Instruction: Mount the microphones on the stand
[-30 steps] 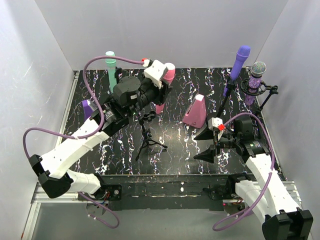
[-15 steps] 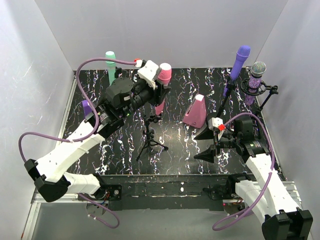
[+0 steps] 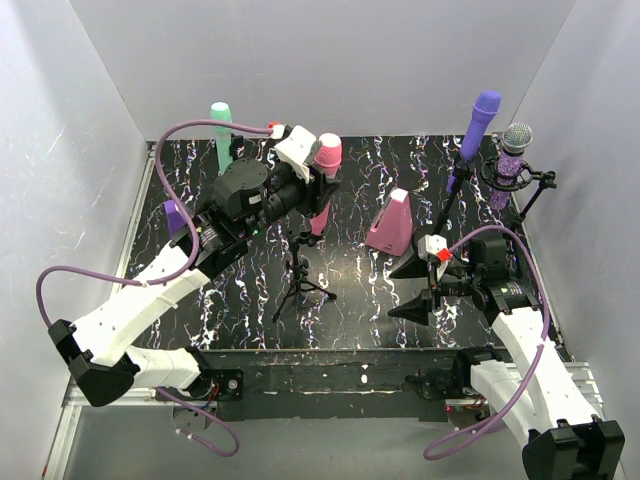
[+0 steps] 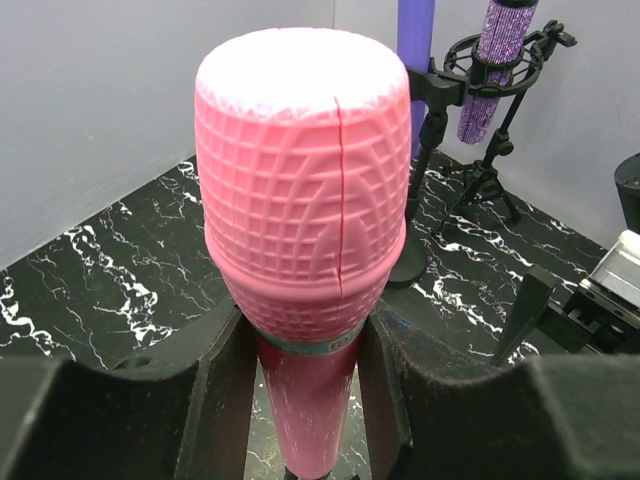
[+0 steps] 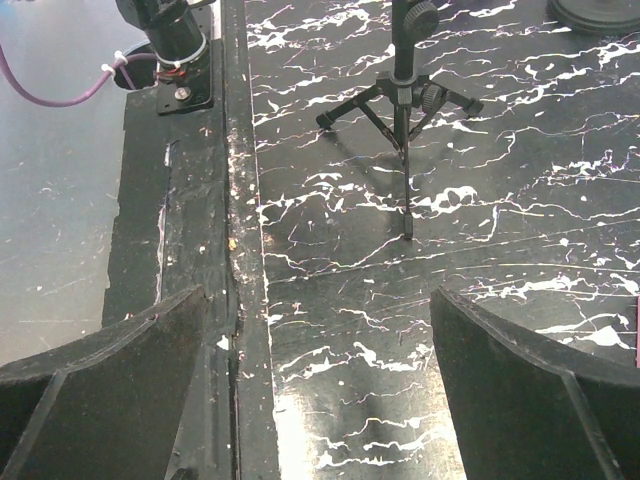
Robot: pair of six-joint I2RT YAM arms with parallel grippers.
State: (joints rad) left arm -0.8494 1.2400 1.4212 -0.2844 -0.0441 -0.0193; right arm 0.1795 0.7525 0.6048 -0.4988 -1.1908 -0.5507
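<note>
Overhead view: left arm's bulk hid most of the purple wedge block (image 3: 174,215) and the base of the mint green microphone (image 3: 222,135), which stood upright at far left. Left gripper (image 3: 318,192) was clamped on the pink microphone (image 3: 327,155) just under its head, holding it upright, its lower end just above and beside the clip of the small tripod stand (image 3: 298,272). Contact between shaft and clip could not be made out. Plain purple microphone (image 3: 480,120) sat tilted on a stand at far right, with the glittery purple microphone (image 3: 515,150) in a ring mount beside it. Pink wedge block (image 3: 392,225) lay mid-table between the arms. Right gripper (image 3: 412,290) hung low near the front right, well apart from every microphone.

Left wrist view: the pink head filled the frame, a seam running down it. The shaft was pinched between two dark padded fingers (image 4: 225,390), its lower end just visible at the bottom edge. Behind, the tops of both purple microphones were cut off.

Right wrist view: jaws were spread wide with nothing between them, and only the finger ends showed at the bottom corners. The tripod's legs showed beyond on the marbled table (image 5: 520,230), its top out of frame.
</note>
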